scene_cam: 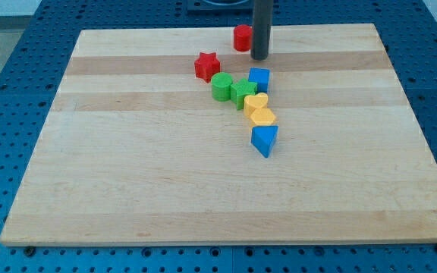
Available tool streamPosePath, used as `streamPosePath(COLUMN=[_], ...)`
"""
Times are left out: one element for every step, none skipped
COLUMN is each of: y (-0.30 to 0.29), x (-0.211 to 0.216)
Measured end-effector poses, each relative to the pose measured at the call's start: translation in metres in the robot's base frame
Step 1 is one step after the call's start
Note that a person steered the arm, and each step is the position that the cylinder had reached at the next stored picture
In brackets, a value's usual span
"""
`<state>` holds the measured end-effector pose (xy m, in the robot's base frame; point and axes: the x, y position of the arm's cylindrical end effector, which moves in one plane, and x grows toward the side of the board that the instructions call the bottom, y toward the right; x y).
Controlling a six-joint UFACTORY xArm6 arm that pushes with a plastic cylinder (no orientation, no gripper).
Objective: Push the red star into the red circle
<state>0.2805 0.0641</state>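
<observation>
The red star lies on the wooden board toward the view's top, left of centre. The red circle lies near the board's top edge, up and to the right of the star, partly hidden by the rod. My tip stands just right of the red circle and to the right of the star, apart from the star. The rod is dark and upright.
Below the star a cluster runs downward: a green circle, a green block, a blue cube, a yellow heart, a yellow block and a blue triangle. The board rests on a blue pegboard.
</observation>
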Motion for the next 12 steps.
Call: streamPosePath(y=[0.024, 0.034, 0.031, -0.001, -0.03, -0.02, -0.014, -0.024, -0.034, -0.057, -0.095, -0.125], x=[-0.006, -0.034, -0.055, -0.055, -0.055, -0.053, -0.029, -0.002, 0.036, 0.061, 0.061, 0.061])
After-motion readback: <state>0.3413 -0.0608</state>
